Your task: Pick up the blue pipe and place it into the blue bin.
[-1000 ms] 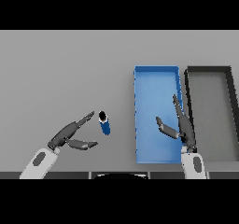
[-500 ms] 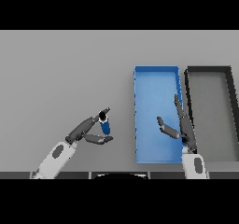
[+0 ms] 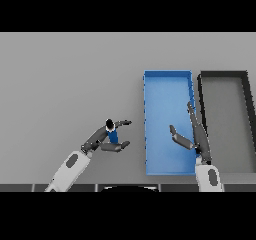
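One blue pipe (image 3: 111,132) stands upright on the counter (image 3: 65,79), left of the blue bin (image 3: 167,84). The left hand (image 3: 102,139), apart from it a second ago, now curls its fingers and thumb around the pipe; lifting can follow. The right hand (image 3: 192,134) hovers open over the bin, beside the black bin (image 3: 223,76).

Left robot hand (image 3: 102,138) is closing around the blue pipe (image 3: 112,133), left of the blue bin (image 3: 167,79).
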Robot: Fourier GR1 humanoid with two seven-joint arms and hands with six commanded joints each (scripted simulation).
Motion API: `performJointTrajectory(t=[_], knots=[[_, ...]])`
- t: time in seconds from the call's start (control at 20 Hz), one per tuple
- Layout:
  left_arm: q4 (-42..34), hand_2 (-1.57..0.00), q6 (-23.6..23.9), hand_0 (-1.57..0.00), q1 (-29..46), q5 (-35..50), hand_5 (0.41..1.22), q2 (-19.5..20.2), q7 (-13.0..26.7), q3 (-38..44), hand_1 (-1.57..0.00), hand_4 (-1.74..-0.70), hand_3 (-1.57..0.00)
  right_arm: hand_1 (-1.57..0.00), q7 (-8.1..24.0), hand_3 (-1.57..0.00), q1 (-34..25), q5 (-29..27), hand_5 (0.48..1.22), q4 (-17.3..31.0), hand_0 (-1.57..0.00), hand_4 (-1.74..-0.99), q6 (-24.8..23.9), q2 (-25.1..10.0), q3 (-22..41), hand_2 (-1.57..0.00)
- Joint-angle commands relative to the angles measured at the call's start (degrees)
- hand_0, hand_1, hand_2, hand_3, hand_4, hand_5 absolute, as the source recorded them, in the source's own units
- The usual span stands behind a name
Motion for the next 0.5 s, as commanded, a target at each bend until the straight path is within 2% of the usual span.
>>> performJointTrajectory(t=[0.0, 0.05, 0.1, 0.2, 0.25, 0.35, 0.45], knots=[[0.69, -0.49, -0.35, -0.12, -0.34, 1.25, 0.735, -0.90, 0.02, 0.60, -0.32, -1.28, -0.53, 0.00, -0.16, 0.00, -0.08, -0.08, 0.656, 0.39, 0.00, -1.220, -0.01, -0.07, -0.19, 0.00], [0.43, -0.69, -0.36, -0.36, 0.31, 1.63, 0.832, -0.98, -1.04, 0.73, -0.55, -1.37, -0.74, 0.00, -0.22, 0.00, 0.05, -0.10, 0.656, 0.07, 0.00, -1.220, -0.02, -0.11, -0.17, 0.00], [0.46, -0.87, 0.06, -0.60, 0.02, 2.01, 0.910, -1.23, -0.45, 1.11, -0.75, -1.44, -0.91, 0.00, -0.16, 0.00, -0.34, -0.13, 0.657, 0.06, 0.00, -1.219, -0.14, -0.08, -0.26, 0.00], [0.21, -1.12, -0.12, -0.95, 0.54, 1.86, 1.022, -1.70, 0.22, 0.19, -1.05, -1.54, -1.12, 0.00, 0.28, 0.00, -0.25, -0.94, 0.660, 0.11, 0.00, -1.227, 0.37, -0.02, -0.41, 0.00], [0.18, -1.21, 0.51, -1.07, 0.63, 1.32, 1.062, -2.23, -0.13, -0.57, -1.15, -1.58, -1.19, 0.00, 0.37, 0.00, -0.25, -0.75, 0.660, 0.18, 0.00, -1.233, 0.33, 0.01, -0.30, 0.00], [0.19, -1.34, 1.42, -1.25, 0.39, 0.06, 1.119, -1.91, -1.52, -1.14, -1.30, -1.53, -1.33, 0.00, 1.16, 0.00, -0.90, -0.54, 0.651, 0.50, 0.00, -1.224, 0.24, 0.33, -0.03, 0.00], [-0.52, -1.42, 2.40, -1.37, 0.23, -0.92, 1.156, -2.71, -2.96, -1.10, -1.40, -1.50, -1.42, 0.00, 2.10, 0.00, -2.11, -0.83, 0.638, 1.39, 0.00, -1.221, 0.06, 0.75, -0.21, 0.00]])
